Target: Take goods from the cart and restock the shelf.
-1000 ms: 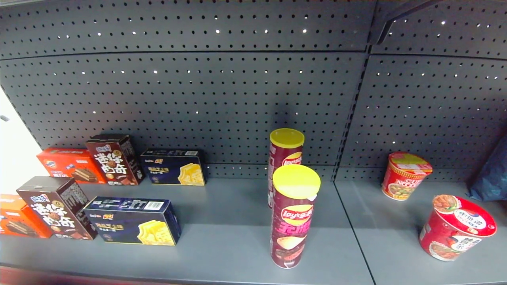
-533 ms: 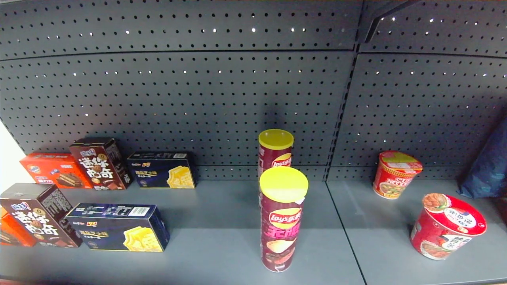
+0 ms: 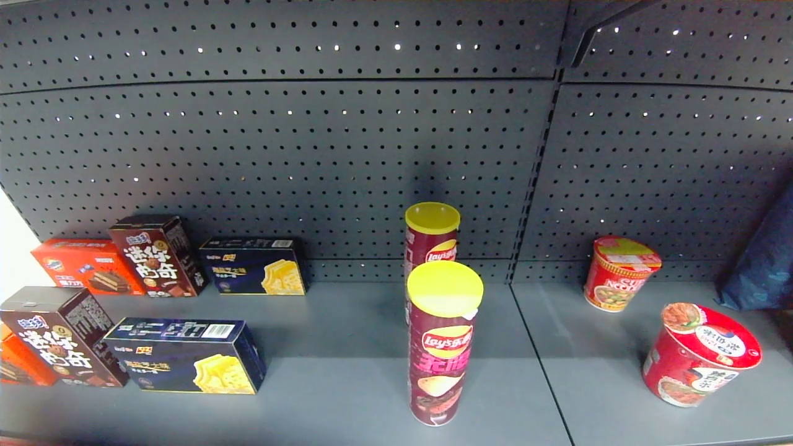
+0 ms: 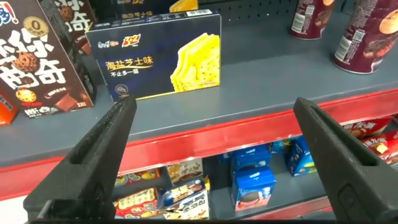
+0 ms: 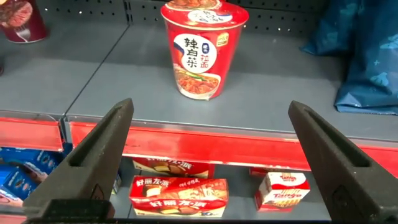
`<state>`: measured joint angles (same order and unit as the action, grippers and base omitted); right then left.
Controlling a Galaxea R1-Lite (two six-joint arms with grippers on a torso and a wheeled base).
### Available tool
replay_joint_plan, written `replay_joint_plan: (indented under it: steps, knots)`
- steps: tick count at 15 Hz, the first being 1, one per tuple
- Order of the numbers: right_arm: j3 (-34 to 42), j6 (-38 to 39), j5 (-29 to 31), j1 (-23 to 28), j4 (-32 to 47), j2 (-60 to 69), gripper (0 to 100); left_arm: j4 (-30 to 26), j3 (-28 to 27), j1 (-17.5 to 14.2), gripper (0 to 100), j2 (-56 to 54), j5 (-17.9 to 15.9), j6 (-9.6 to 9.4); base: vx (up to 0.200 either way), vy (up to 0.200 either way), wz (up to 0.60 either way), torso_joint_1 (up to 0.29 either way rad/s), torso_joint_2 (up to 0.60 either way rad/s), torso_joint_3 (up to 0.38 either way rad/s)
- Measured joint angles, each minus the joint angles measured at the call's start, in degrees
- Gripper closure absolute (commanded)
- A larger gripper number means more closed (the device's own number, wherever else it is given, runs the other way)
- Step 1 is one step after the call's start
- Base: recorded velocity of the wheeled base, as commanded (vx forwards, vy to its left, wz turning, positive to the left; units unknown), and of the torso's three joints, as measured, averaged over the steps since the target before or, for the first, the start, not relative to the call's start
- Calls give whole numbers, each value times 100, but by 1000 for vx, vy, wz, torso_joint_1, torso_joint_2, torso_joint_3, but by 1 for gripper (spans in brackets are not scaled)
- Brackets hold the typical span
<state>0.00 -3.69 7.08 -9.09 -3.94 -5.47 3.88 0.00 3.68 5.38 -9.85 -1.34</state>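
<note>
The grey shelf [image 3: 347,353] holds two tall chip cans with yellow lids, one in front [image 3: 443,347] and one behind [image 3: 430,238]. Left of them lie dark blue boxes [image 3: 186,356], brown boxes [image 3: 59,334] and two orange boxes [image 3: 87,266]. Two red cup noodles [image 3: 700,353] [image 3: 619,272] stand on the right. My left gripper [image 4: 214,155] hangs open and empty in front of the shelf's red edge [image 4: 205,140], facing a dark blue box [image 4: 161,59]. My right gripper [image 5: 211,162] is open and empty too, facing a red cup noodle [image 5: 202,46].
A dark blue bag [image 3: 762,266] leans at the shelf's far right. A perforated back panel [image 3: 310,155] closes the shelf behind. Bare shelf lies between the boxes and the chip cans. A lower shelf holds more boxes [image 5: 180,193] and blue packs [image 4: 255,180].
The whole head view shifted a little left early on, so the camera turned right; it then held still. The goods have not moved.
</note>
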Motion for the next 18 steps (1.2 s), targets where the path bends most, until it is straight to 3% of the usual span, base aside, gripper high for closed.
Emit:
replay_joint_plan:
  steps: [2,5,7,9,10,12,15,18]
  knots:
    - [0,26,2,-5,0,0,0,4,0,1,0,0,-9,-60,0,0,0,0,0,0]
    - [0,140,68,-2,0,0,0,4,0,0,0,2,156,145,0,0,0,0,0,0]
    - [0,138,172,0,-5,-1,0,-2,0,1,0,0,439,156,0,0,0,0,0,0]
    - [0,310,96,0,-262,-1,0,15,0,0,0,2,1119,183,0,0,0,0,0,0]
    - [0,391,-110,-2,-330,-1,0,4,0,0,0,2,1256,213,0,0,0,0,0,0]
    - [0,500,-839,-7,-386,0,0,-38,0,0,0,0,1300,227,0,0,0,0,0,0]
    - [0,469,-561,-5,94,-1,0,-165,0,0,0,0,1184,185,0,0,0,0,0,0]
    - [0,421,-561,-2,407,-1,0,-388,0,4,0,7,917,-21,0,0,0,0,0,0]
